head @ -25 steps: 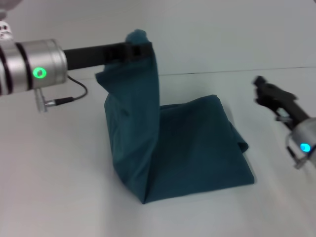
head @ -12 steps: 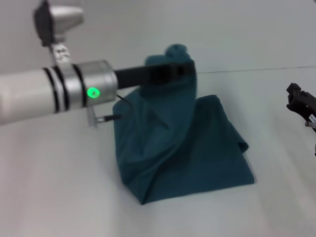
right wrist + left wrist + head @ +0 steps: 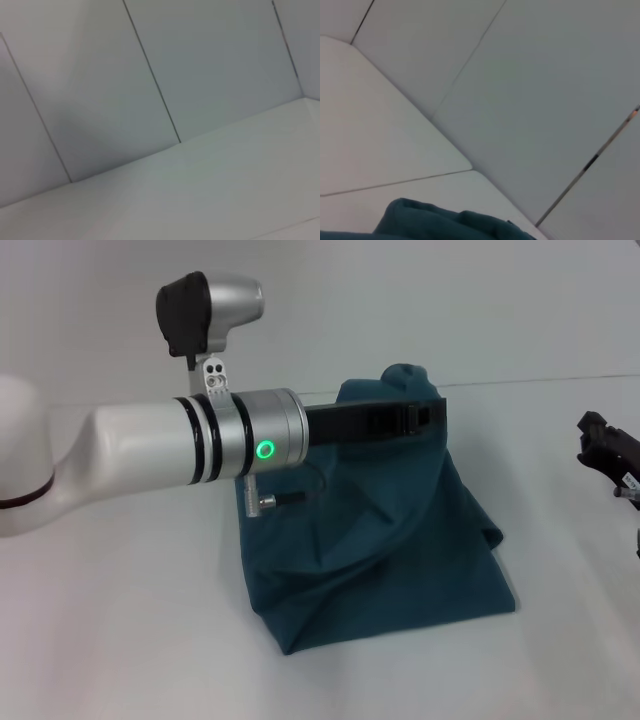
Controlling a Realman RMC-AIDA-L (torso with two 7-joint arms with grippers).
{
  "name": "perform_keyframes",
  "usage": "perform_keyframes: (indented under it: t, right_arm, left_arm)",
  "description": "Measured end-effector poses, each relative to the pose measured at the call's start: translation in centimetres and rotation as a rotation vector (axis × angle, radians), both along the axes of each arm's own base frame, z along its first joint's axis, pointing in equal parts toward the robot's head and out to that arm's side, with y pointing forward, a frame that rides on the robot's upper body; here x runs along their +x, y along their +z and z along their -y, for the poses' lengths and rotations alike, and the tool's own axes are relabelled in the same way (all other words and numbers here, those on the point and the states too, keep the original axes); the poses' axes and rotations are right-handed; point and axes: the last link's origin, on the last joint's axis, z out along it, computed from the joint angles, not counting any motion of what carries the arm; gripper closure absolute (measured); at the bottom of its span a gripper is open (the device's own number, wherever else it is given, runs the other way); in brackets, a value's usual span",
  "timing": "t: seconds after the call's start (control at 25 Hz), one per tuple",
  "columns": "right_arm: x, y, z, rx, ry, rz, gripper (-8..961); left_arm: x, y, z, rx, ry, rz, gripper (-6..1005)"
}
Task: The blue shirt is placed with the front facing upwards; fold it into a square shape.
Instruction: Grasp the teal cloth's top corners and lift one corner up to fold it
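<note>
The blue shirt (image 3: 400, 560) lies partly folded on the white table (image 3: 120, 640), plain teal side out, with no lettering showing. One edge of it is lifted into a peak (image 3: 405, 378) over the far part of the pile. My left gripper (image 3: 432, 417) reaches across from the left and is shut on that raised fabric. A bunch of the same fabric (image 3: 445, 225) fills the lower rim of the left wrist view. My right gripper (image 3: 605, 448) hangs at the right edge of the head view, apart from the shirt. The right wrist view shows only wall and table.
The left forearm (image 3: 180, 455) spans the table's left half above the shirt's left side. A cable and plug (image 3: 275, 500) hang below its wrist. Panelled wall (image 3: 450, 300) stands behind the table's far edge.
My left arm has swung right, carrying the lifted shirt edge across and lower over the pile. The right gripper has drawn back to the right edge.
</note>
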Motion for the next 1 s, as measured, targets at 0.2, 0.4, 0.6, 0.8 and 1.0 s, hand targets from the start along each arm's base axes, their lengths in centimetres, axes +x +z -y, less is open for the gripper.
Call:
perform_keyframes:
  t: [0.2, 0.4, 0.6, 0.8, 1.0]
  right_arm:
    - [-1.0, -0.7, 0.0, -0.048, 0.065, 0.028, 944]
    - [-2.8, -3.0, 1.0, -0.174, 0.209, 0.089, 942]
    - [-4.9, -5.8, 2.1, -0.306, 0.332, 0.106, 940]
    - [-7.5, -9.1, 2.7, -0.447, 0.43, 0.122, 938]
    - [-9.8, -11.4, 3.2, -0.534, 0.508, 0.145, 936]
  left_arm:
    - [0.1, 0.8, -0.1, 0.017, 0.005, 0.036, 959]
    - [0.3, 5.3, -0.2, 0.058, 0.002, 0.15, 959]
    - [-0.6, 9.0, -0.1, 0.086, 0.016, 0.208, 959]
    - [-1.4, 9.9, 0.3, 0.095, 0.033, 0.22, 959]
    - [-1.6, 9.8, 0.4, 0.089, 0.032, 0.218, 959]
